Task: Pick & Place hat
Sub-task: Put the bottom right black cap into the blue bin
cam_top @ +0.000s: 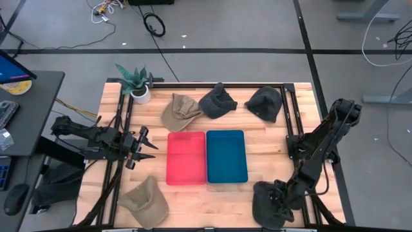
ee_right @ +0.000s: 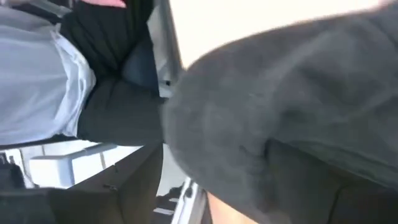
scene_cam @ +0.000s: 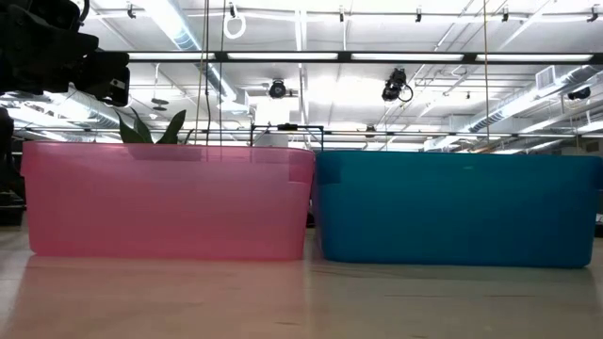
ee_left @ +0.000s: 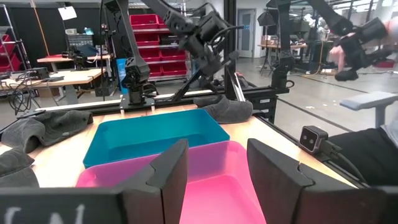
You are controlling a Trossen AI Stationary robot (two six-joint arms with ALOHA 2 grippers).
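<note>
Five hats lie on the wooden table. Along the far side are a tan one (cam_top: 180, 111) and two dark ones (cam_top: 217, 102) (cam_top: 264, 103). A second tan hat (cam_top: 145, 201) lies at the near left, and a dark grey hat (cam_top: 269, 206) sits at the near right corner. My right gripper (cam_top: 283, 192) is down at this grey hat, which covers about the right half of the right wrist view (ee_right: 280, 118). My left gripper (cam_top: 147, 145) (ee_left: 217, 177) hovers open, level, just left of the pink bin (cam_top: 187, 158).
A blue bin (cam_top: 226, 156) (scene_cam: 457, 207) stands against the pink bin (scene_cam: 170, 202) at mid-table. A potted plant (cam_top: 136, 84) is at the far left corner. Black frame rails run along both sides. A person's clothing (ee_right: 56, 81) shows by the near right corner.
</note>
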